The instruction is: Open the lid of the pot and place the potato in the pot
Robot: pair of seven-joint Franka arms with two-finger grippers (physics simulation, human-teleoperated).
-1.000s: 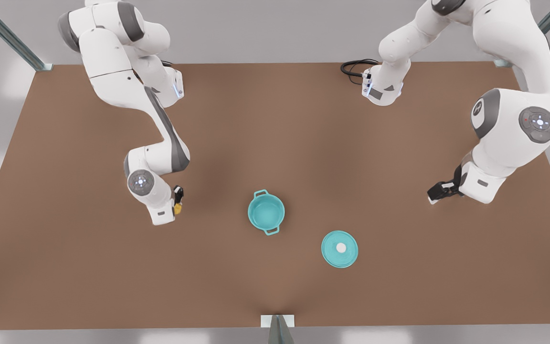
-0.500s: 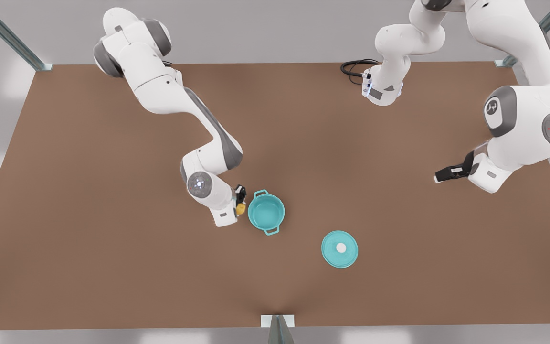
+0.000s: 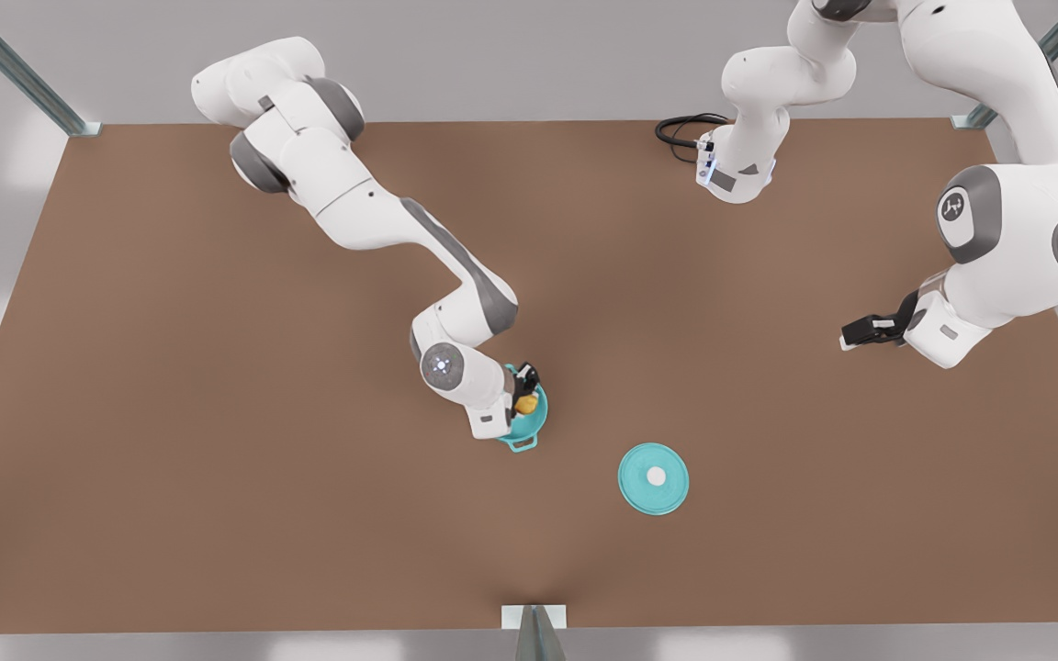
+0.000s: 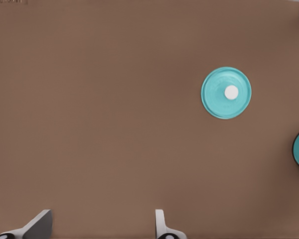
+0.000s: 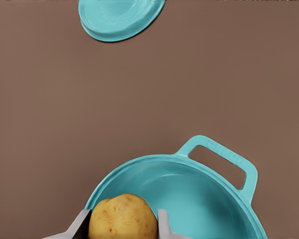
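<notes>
The teal pot (image 3: 534, 423) stands mid-table without its lid, and its inside (image 5: 204, 199) is bare. Above the pot's middle, slightly toward the front view's right, my right gripper (image 3: 523, 395) is shut on the yellow-tan potato (image 3: 525, 402), which sits between the fingers (image 5: 122, 218). The pot lid (image 3: 653, 478) lies flat on the table toward the front view's right of the pot, white knob up (image 4: 226, 93). My left gripper (image 3: 852, 334) hangs open and empty far off at the front view's right, its fingertips (image 4: 42, 221) wide apart.
A black cable (image 3: 683, 128) coils by the arm base at the back edge. A metal post (image 3: 534, 626) stands at the middle of the front edge. Brown table (image 3: 217, 477) lies bare around the pot and lid.
My right gripper has carried the potato toward the front view's right, from beside the pot to over it. My left arm has drawn slightly back.
</notes>
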